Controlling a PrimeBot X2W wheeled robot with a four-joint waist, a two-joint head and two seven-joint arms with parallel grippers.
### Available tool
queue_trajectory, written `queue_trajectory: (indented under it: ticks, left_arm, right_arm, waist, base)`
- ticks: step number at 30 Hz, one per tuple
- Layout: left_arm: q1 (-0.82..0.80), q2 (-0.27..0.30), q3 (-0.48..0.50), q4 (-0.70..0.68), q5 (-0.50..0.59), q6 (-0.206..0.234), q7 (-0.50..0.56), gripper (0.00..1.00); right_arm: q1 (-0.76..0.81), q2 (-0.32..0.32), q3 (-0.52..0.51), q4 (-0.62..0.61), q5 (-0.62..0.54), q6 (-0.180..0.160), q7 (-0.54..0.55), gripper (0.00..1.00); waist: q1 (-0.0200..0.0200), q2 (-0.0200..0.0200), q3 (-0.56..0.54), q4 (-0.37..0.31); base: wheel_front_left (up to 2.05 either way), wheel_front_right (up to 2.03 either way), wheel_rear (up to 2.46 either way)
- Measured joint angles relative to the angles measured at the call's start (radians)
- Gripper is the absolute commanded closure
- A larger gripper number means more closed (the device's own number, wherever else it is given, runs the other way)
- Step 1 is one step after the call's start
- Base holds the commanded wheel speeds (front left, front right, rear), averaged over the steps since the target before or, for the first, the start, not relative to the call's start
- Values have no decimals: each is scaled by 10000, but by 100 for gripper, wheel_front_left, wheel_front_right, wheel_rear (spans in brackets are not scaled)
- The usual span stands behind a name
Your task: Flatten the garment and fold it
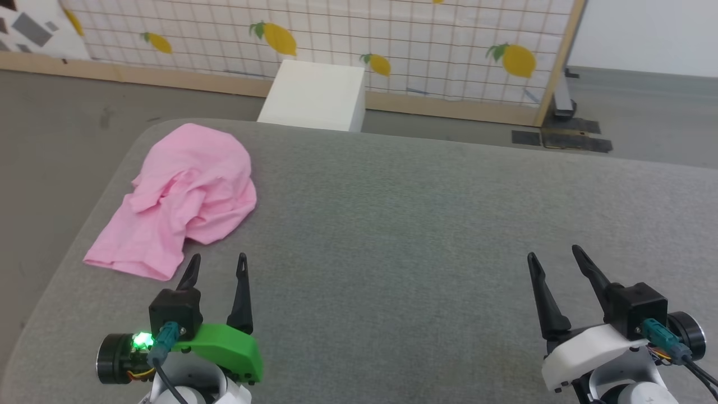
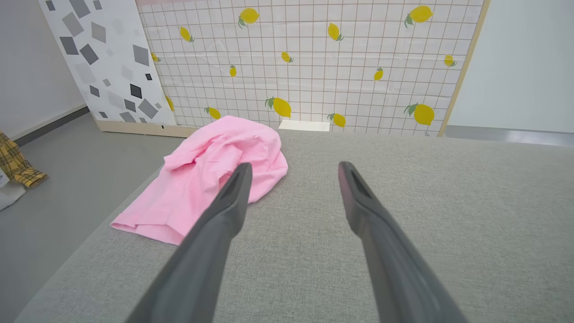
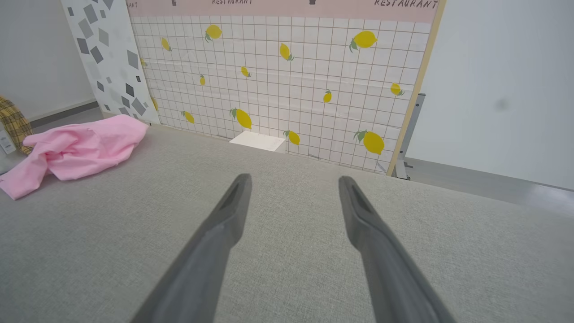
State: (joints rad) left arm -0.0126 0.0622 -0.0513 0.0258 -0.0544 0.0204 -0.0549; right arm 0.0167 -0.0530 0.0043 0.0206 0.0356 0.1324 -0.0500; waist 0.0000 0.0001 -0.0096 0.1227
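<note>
Fingers (image 1: 242,292) spread wide on the left gripper (image 1: 219,258), pinching nothing; same story on the right gripper (image 1: 552,252). Pink garment (image 1: 185,196): crumpled on the grey table (image 1: 392,224), just ahead and to the left of the left gripper, near hem almost at its outer fingertip, long axis running forward away from it. Right gripper: well off to the right of the left gripper. Looks like a left-arm reach first; nothing flattened yet.

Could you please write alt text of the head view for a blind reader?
A crumpled pink garment lies at the far left of a grey table. Nearer, the left pincer and right pincer are open and empty.
</note>
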Motion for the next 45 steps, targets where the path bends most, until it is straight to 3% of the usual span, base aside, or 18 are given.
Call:
queue_trajectory:
  ticks: [13, 45]
  left_arm:
    - [5, 115, -228, 36, -263, 259, -259, 0]
    - [11, 424, -953, 194, -617, 782, -846, 0]
  right_arm:
    - [1, 2, 94, 146, 113, 0, -290, 0]
    - [2, 4, 234, 357, 362, 0, -959, 0]
  waist:
    - [0, 0, -112, 1044]
    - [0, 0, -92, 2685]
  base:
    - [-14, -14, -14]
    - [-4, -4, -4]
